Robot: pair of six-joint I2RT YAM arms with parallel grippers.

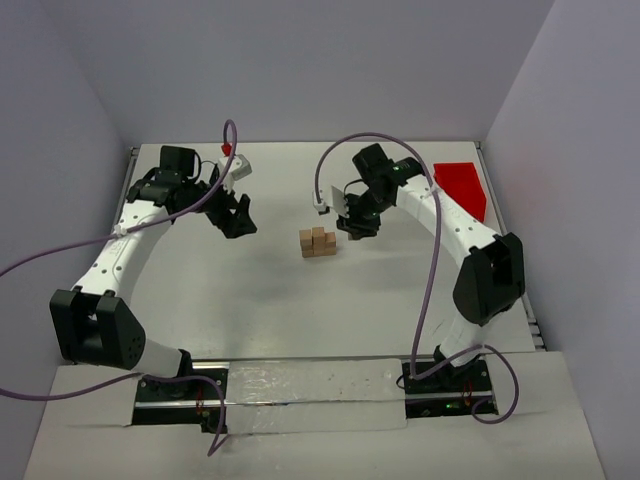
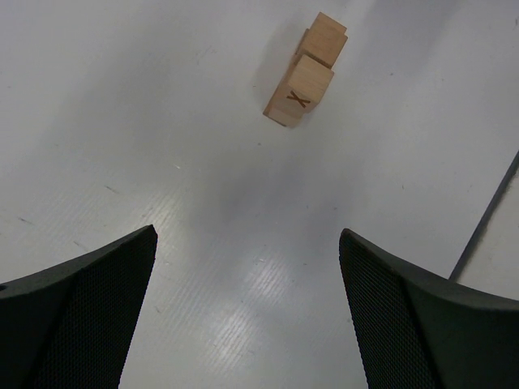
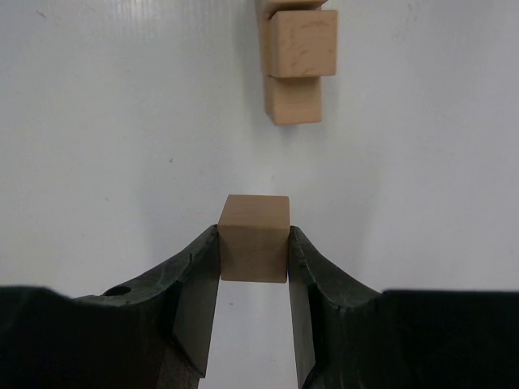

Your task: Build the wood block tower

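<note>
The tower (image 1: 318,242) of tan wood blocks stands at the table's middle; it also shows as the tower (image 2: 304,73) with an X drawn on one cube, and as the tower (image 3: 298,65) ahead of my right fingers. My right gripper (image 3: 254,243) is shut on a single wood block (image 3: 255,237), pinched by its two sides. From above, that right gripper (image 1: 355,228) hovers just right of the stack. My left gripper (image 2: 247,267) is open and holds nothing; in the top view the left gripper (image 1: 235,220) is well left of the stack.
A red plastic bin (image 1: 462,186) lies at the back right by the wall. Purple cables (image 1: 430,280) loop over both arms. The table's dark edge (image 2: 485,219) runs along the right of the left wrist view.
</note>
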